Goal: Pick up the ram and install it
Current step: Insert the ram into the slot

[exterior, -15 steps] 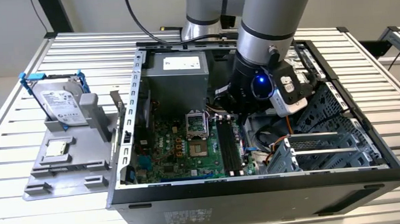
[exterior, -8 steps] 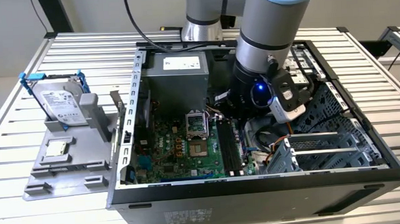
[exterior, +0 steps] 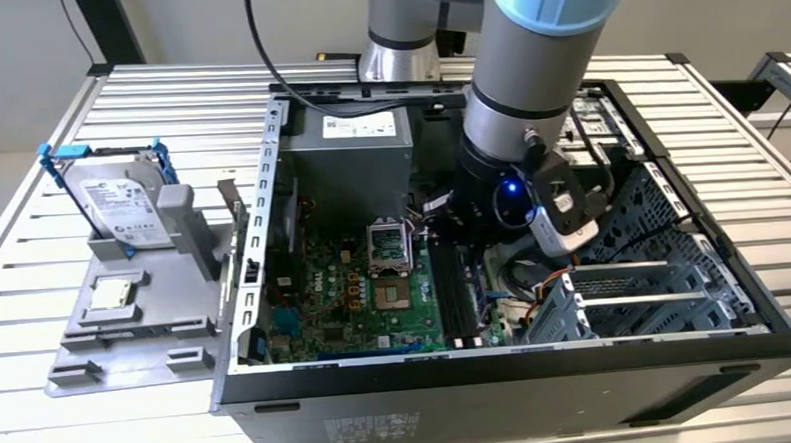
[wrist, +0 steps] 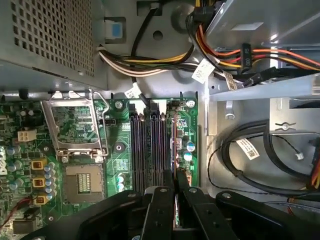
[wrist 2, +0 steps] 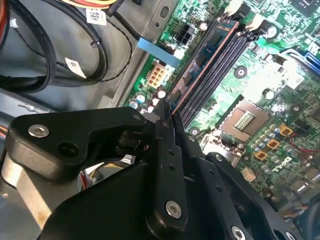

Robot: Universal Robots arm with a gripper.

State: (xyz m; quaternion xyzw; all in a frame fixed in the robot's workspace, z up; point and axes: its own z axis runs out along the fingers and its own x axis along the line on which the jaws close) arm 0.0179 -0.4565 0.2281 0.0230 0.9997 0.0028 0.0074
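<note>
My gripper [exterior: 458,225] is down inside the open computer case, over the green motherboard [exterior: 359,293]. In both wrist views its black fingers [wrist 2: 163,137] are shut on the ram [wrist 2: 209,54], a thin dark stick seen edge-on. The ram [wrist: 173,145] runs lengthwise along the black memory slots [wrist: 147,150], in line with the slot nearest the board's edge. Whether it is seated in that slot I cannot tell. The gripper [wrist: 174,182] holds the stick at one end, and the other end reaches toward the white latches [wrist 2: 256,21].
The empty processor socket [wrist: 75,125] lies beside the slots. Bundled cables [wrist: 235,55] and the drive cage [exterior: 639,291] crowd the arm's side. The power supply [exterior: 352,133] sits at the case's far end. A silver hard drive in a blue frame [exterior: 117,199] stands on a grey fixture [exterior: 120,329] outside the case.
</note>
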